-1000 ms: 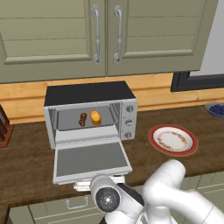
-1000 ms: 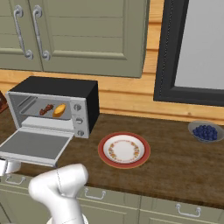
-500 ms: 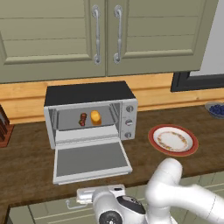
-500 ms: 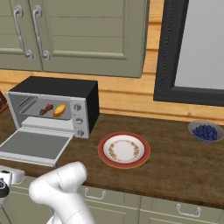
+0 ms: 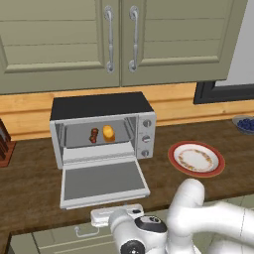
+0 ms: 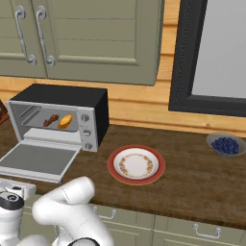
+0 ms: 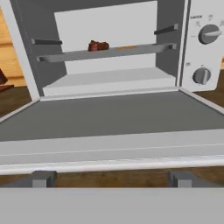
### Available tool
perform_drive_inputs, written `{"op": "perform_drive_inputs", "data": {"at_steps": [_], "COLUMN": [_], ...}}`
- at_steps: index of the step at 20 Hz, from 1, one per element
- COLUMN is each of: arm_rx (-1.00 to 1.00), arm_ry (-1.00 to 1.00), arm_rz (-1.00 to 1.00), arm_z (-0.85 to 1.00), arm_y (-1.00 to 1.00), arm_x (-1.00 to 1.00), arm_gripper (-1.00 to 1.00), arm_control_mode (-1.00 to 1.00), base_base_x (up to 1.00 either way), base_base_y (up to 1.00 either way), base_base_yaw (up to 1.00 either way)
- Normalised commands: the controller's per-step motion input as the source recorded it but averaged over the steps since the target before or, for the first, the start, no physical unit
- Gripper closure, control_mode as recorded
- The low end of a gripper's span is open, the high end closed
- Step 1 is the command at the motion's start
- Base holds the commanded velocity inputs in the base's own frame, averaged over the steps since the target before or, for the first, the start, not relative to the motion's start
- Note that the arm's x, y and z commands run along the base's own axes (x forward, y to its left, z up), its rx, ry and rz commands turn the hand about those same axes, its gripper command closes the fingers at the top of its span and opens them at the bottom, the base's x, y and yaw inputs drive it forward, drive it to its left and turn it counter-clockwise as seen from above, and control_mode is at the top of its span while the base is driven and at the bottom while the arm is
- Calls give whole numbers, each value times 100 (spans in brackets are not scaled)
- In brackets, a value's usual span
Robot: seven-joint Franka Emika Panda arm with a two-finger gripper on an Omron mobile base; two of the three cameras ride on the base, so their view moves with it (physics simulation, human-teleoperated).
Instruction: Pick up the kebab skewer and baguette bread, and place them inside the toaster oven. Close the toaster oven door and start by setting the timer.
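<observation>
Two items rest on the rack inside the toaster oven (image 5: 101, 126): the kebab skewer (image 5: 94, 135) beside the baguette bread (image 5: 108, 133). The toaster oven door (image 5: 102, 181) is lowered flat. The gripper (image 7: 109, 179), jaws spread wide and empty, sits just before the door's handle.

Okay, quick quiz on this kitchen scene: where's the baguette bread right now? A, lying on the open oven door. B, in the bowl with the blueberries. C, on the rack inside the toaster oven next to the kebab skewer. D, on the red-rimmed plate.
C: the baguette bread sits on the rack inside the toaster oven, right beside the kebab skewer, with the toaster oven door dropped open below them.
</observation>
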Motion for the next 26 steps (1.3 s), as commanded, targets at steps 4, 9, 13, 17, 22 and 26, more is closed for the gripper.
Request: {"op": "perform_drive_inputs", "data": {"at_steps": [4, 9, 13, 17, 22, 26], "arm_rx": [0, 0, 0, 0, 0, 0], "arm_ry": [0, 0, 0, 0, 0, 4], "arm_rz": [0, 0, 0, 0, 0, 0], "arm_z": [-1, -17, -31, -4, 0, -11], "arm_y": [2, 11, 13, 11, 13, 15], "arm_x": [20, 1, 0, 12, 21, 11], "arm_gripper": [-100, -100, -100, -100, -100, -100], "arm_control_mode": [-100, -100, -100, -100, -100, -100], "base_base_x": [0, 0, 0, 0, 0, 0], "base_base_y": [0, 0, 0, 0, 0, 0], "base_base_yaw": [0, 0, 0, 0, 0, 0]}}
